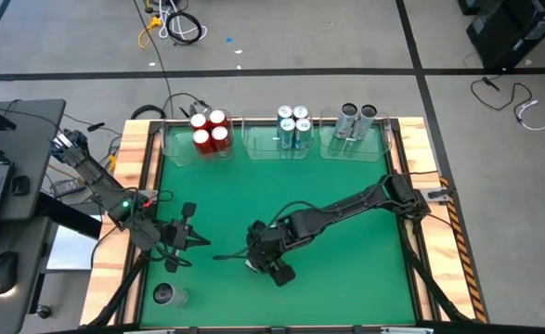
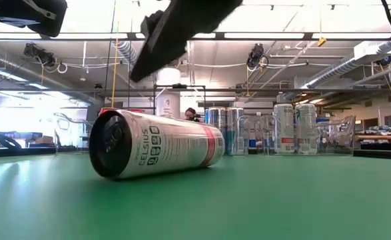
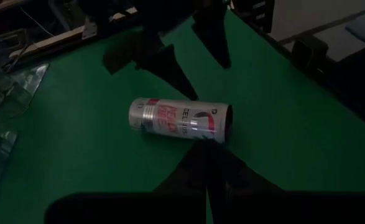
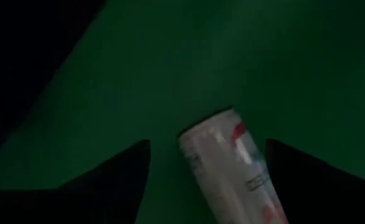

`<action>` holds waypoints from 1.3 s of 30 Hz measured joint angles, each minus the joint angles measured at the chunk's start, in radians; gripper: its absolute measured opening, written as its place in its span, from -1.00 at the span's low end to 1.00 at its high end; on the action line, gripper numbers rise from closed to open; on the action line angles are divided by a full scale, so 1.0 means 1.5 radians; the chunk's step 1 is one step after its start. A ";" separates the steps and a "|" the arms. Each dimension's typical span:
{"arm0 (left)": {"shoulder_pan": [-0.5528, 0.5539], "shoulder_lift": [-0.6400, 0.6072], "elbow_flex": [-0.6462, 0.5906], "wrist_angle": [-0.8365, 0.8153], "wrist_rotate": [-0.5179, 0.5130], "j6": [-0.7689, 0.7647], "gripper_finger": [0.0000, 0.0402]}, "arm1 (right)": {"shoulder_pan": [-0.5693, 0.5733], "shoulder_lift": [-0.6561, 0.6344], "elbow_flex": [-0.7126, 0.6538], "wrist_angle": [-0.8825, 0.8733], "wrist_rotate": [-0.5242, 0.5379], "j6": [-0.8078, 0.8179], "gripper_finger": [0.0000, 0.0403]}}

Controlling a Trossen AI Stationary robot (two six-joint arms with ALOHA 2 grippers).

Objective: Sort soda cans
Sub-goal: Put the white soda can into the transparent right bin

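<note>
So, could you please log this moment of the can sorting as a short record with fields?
left bin: red cans standing
middle bin: four blue-and-white cans standing
right bin: two silver cans standing
loose can: a silver can on its side near the mat's front left corner
right gripper: open, a can lying below its fingers
left gripper: closed, above the mat

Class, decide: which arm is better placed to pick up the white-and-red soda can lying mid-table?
Right. The right gripper has its open fingers above the white-and-red cylindrical metal can, which lies on its side. The left gripper sits off to one side of it.
</note>
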 joint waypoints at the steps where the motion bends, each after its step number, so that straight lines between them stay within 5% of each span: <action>1: 0.000 0.000 0.000 0.000 0.000 0.000 -1.00 | 0.002 0.001 -0.007 0.005 0.001 -0.013 0.50; 14: 0.000 0.000 0.000 0.002 0.000 0.001 -1.00 | -0.004 0.035 -0.034 0.108 0.021 -0.051 0.52; 39: 0.000 0.006 0.001 0.003 -0.001 0.001 -1.00 | -0.030 0.110 -0.009 0.017 0.066 -0.131 0.43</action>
